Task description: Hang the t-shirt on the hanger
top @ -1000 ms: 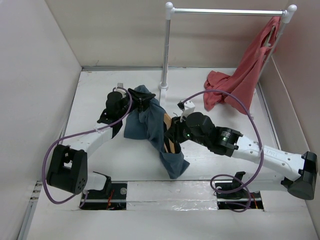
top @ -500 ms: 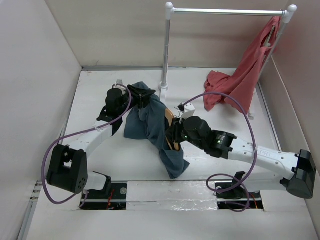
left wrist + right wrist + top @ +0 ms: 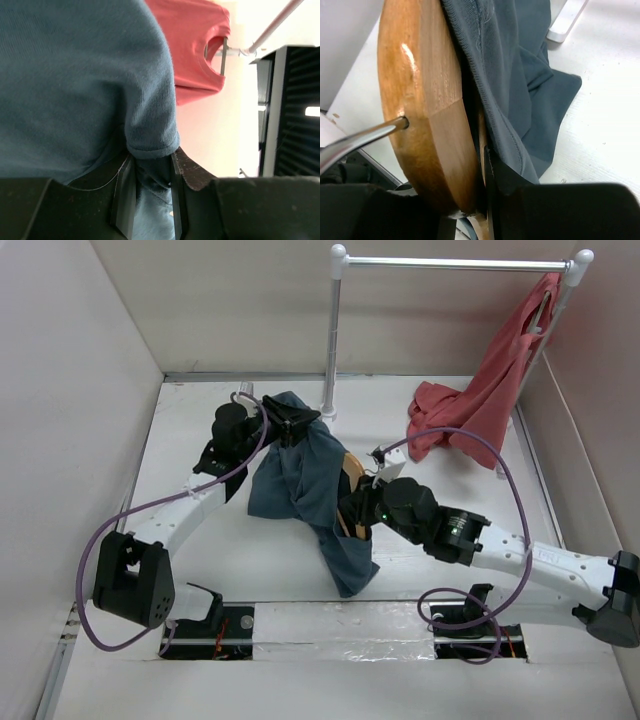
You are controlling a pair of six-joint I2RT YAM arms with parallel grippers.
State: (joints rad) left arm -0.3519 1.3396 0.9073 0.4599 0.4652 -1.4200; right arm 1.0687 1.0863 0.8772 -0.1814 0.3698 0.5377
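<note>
Left of the upright post (image 3: 331, 340) of the white rail (image 3: 455, 262), your left gripper (image 3: 290, 425) is clamped on the t-shirt (image 3: 300, 475), close to the post's foot and lifted off the white table (image 3: 180, 420). From the left wrist you see its two black fingers (image 3: 125, 195) squeezed onto a fold of cloth, with a rolled, stitched hem bulging just above them. The shirt is soft slate-blue cotton with a fine knit rib, plain on every face that shows. From the grip it hangs in loose folds toward the arm bases, slanting from below-left of the post to below-right of it. Its lowest end lies crumpled on the table.

Just right of the post and nearer the arm bases, the hanger (image 3: 352, 468) shows as a curved sliver of tan wood at the shirt's right edge, touching the cloth. From the right wrist it is a thick, smoothly rounded bow of varnished wood with a shiny highlight and visible grain. A thin silver metal hook (image 3: 355, 137) enters its face. The shirt's seamed edge lies draped against the hanger's far side. Your right gripper (image 3: 358, 515) is closed on the hanger's lower part, with black fingers on either side of the wood and cloth running down beside one finger.

Far right of the post, a coral-red garment (image 3: 480, 390) hangs from the rail's other end, its lower part pooled on the table.
</note>
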